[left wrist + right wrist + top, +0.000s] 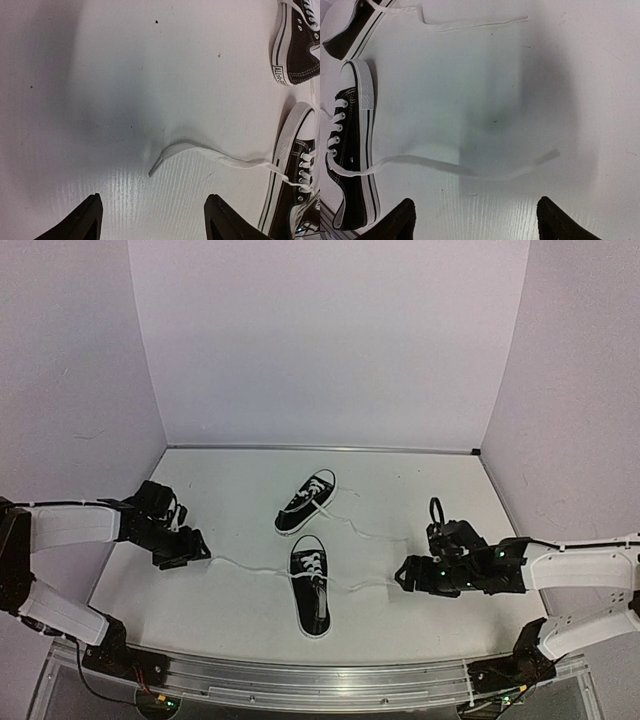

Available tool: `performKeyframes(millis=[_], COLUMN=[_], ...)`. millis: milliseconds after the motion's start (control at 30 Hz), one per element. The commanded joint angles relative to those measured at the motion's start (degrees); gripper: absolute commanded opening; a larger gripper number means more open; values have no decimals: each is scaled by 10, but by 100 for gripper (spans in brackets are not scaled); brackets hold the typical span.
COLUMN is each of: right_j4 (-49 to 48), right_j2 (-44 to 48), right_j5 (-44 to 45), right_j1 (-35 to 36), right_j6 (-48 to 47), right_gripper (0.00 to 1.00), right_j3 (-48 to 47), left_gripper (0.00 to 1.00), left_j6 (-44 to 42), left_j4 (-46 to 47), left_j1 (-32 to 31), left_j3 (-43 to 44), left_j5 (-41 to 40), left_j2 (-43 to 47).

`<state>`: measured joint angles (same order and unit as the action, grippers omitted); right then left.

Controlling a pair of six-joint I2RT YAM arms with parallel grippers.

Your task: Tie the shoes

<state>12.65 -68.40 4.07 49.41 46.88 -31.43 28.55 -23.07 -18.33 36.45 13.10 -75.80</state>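
Two black shoes with white laces and soles lie mid-table: the near shoe [310, 590] with its toe away from the arms, the far shoe [306, 503] angled behind it. The near shoe's laces trail flat on the table to both sides. My left gripper [198, 552] is open just left of the left lace's tip [151, 171]; nothing is between its fingers [93, 212]. My right gripper [404, 575] is open just right of the right lace [470, 171], whose end [553, 155] lies ahead of the fingers [550, 215]. Both wrist views show the near shoe [295, 195] [351, 150] at the edge.
The far shoe [296, 47] [347, 37] has its own lace [475, 23] stretched out over the white table [230, 490]. White walls close in the back and both sides. A metal rail [320, 680] runs along the near edge.
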Motion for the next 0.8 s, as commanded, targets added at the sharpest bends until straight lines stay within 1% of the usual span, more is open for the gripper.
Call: performKeyframes(millis=[0, 67, 133, 200, 300, 400, 500, 567, 633, 667, 700, 767], right_j4=[19, 42, 63, 66, 53, 22, -50, -90, -99, -99, -99, -100], right_j2=[63, 86, 110, 134, 150, 149, 130, 96, 61, 41, 18, -17], right_j5=[31, 51, 72, 81, 90, 79, 31, 8, 4, -8, -25, -63], right_j1=[-3, -4, -6, -7, -7, -7, -7, -7, -7, -7, -7, -7], right_j6=[-6, -3, -6, -21, -71, -145, -222, -249, -267, -279, -294, -304], right_gripper=[97, 98, 98, 98, 98, 98, 98, 98, 98, 98, 98, 98], right_j3=[-29, -40, -52, -60, -75, -102, -115, -126, -149, -167, -179, -195], left_gripper=[85, 93, 99, 100, 100, 99, 99, 100, 99, 99, 100, 100], left_j6=[-1, -2, -9, -18, -30, -55, -70, -63, -93, -102, -100, -90], left_j4=[-41, -53, -57, -57, -58, -55, -31, -10, 2, 8, 25, 75], left_j1=[-1, 0, 0, -1, -2, -19, -29, -29, -29, -29, -29, -29], left_j3=[45, 59, 73, 88, 108, 124, 127, 122, 126, 130, 126, 107], left_j5=[-65, -82, -84, -80, -75, -84, -75, -72, -69, -81, -101, -98], left_j2=[46, 49, 46, 42, 45, 66, 83, 77, 68, 66, 70, 89])
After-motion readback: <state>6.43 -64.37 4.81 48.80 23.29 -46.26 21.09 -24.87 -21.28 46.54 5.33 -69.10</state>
